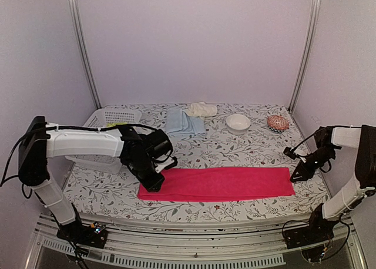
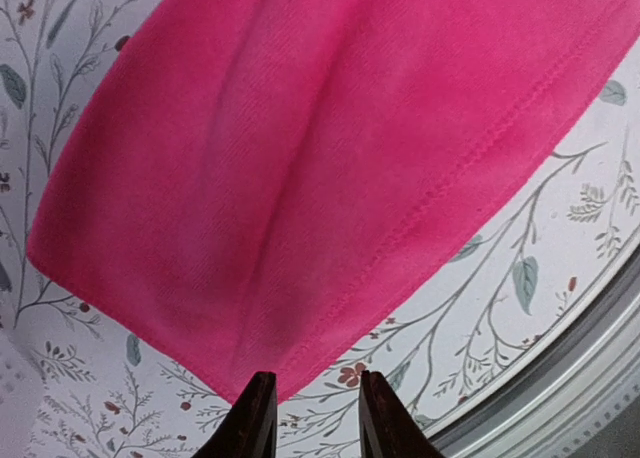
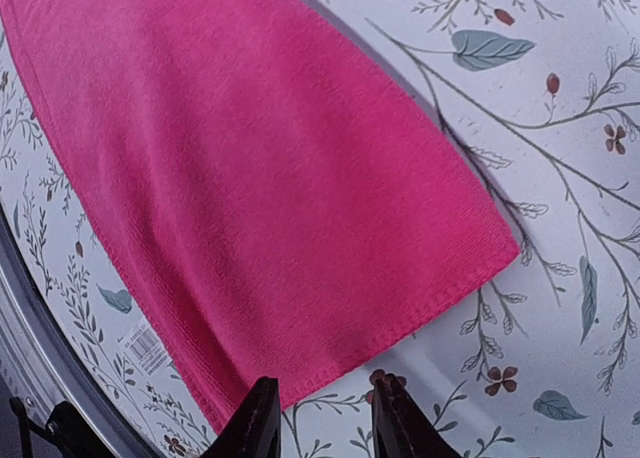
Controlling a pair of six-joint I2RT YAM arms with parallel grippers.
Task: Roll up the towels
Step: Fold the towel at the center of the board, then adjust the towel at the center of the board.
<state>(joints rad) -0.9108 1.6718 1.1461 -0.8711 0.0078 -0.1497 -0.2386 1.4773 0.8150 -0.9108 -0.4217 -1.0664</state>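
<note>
one pink towel [image 1: 216, 184]: you have it lying flat and unrolled, a long strip across the near part of the table; soft short-pile cloth with a stitched hem.
left claw [image 1: 154, 184]: it sits at the strip's left end. its two dark fingers [image 2: 250, 423] stand a little apart with only the printed cover between them, gripping nothing. the towel's rounded corner lies just ahead of the tips.
right claw [image 1: 296, 175]: it sits at the strip's right end. its fingers [image 3: 258, 423] are likewise slightly parted and hold nothing, with the towel's corner just ahead.
light blue towel [image 1: 184, 123]: folded flat, far side of the table.
cream towel [image 1: 201, 109]: crumpled, at the blue one's far corner.
yellow-green towel [image 1: 116, 125]: you see only a sliver, in the white lattice basket [image 1: 111, 117] at far left.
table cover [image 1: 235, 148]: white, printed with grey-green leafy sprigs and small red flowers.
writing: a small barcode sticker [image 3: 148, 350] on the cover near the table edge, too small to read.
overhead view only: a round white bowl [image 1: 238, 123], a red-patterned round thing [image 1: 277, 123], the three far towels.
wrist views only: the hem stitching, the cloth's fine ribbed weave, the sticker.
</note>
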